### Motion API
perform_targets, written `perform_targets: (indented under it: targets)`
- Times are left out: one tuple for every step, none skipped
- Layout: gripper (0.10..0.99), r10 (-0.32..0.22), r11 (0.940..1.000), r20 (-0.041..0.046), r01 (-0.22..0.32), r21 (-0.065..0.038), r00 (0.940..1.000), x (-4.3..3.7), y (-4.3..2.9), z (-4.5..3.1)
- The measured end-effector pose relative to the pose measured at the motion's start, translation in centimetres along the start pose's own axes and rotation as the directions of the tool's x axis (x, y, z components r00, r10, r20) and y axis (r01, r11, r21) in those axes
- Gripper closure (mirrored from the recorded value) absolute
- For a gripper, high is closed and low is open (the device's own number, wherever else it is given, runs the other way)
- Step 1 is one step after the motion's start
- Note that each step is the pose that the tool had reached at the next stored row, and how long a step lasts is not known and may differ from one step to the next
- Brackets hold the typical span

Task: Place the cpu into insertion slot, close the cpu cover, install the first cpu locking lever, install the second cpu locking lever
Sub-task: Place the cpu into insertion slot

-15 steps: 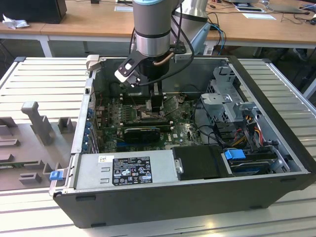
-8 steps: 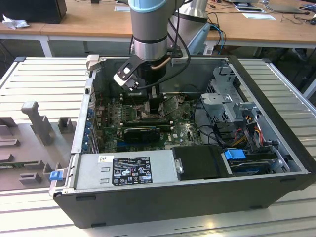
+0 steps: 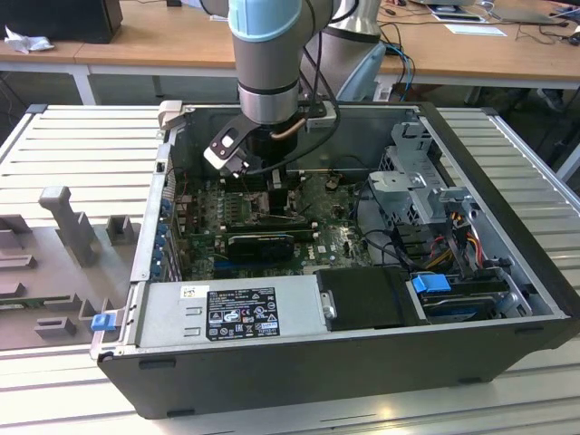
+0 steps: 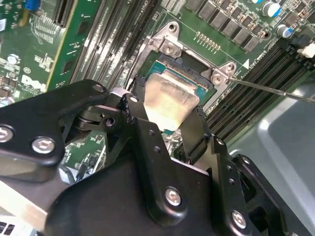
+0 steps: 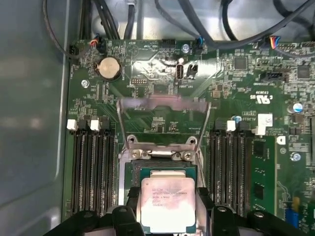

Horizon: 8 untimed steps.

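Presently one arm [image 3: 263,54] reaches down into one open case [image 3: 507,172], with its gripper [image 3: 276,192] low over the green board [image 3: 337,237]. In the exterior view, one grey power unit [image 3: 240,311] lies along the near side of the case.

Gripper: two black fingers [image 5: 131,206] are clamped on the cpu [image 5: 167,204], one on each of two opposite edges. Both wrist views show the silvery top facing up, with contact at the sides only.

Cpu: one. It is held directly over the slot [image 5: 162,172] and sits square with it in the first wrist view. The slot's black rim shows beyond the far edge of the cpu, which covers the contact field. Whether the cpu rests in the slot or hangs just above it cannot be told.

Cover [image 5: 162,103]: one. It is swung up and open, standing beyond the slot and apart from the cpu.

Bracket [image 5: 162,147]: one, at the far side of the slot, carrying two screws [image 5: 142,155].

Rod [image 4: 268,89]: one thin metal rod is seen in the second wrist view. It runs from a corner of the socket frame across the memory slots [image 5: 91,167].

Memory slots: two banks, one on each side of the slot.

Battery [image 5: 109,68]: one round cell on the board, well beyond the cover.
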State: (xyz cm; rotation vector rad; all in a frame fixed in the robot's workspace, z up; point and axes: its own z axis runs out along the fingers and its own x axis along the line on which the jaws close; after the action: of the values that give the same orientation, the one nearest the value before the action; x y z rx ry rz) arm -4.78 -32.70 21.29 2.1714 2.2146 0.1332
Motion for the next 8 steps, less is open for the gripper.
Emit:
perform_targets:
  targets:
    - [0.557,0.000,1.0000,0.0000,0.000,0.001,1.0000,0.06,-0.02,0.26]
    - [0.557,0.000,1.0000,-0.0001,0.000,0.002,1.0000,0.07,-0.03,0.41]
    - [0.557,0.000,1.0000,-0.0001,0.000,0.003,1.0000,0.09,-0.04,0.52]
    - [0.557,0.000,1.0000,0.0000,0.000,0.005,1.0000,0.13,-0.04,0.66]
    - [0.557,0.003,1.0000,0.0004,-0.003,0.006,1.0000,0.13,-0.01,0.70]
    - [0.557,0.010,0.9999,0.0008,-0.010,0.006,1.0000,0.13,0.08,0.74]
    - [0.557,0.014,0.9999,0.0012,-0.014,0.006,0.9999,0.13,0.14,0.77]
    - [0.557,0.020,0.9998,0.0017,-0.020,0.005,0.9998,0.13,0.18,0.81]
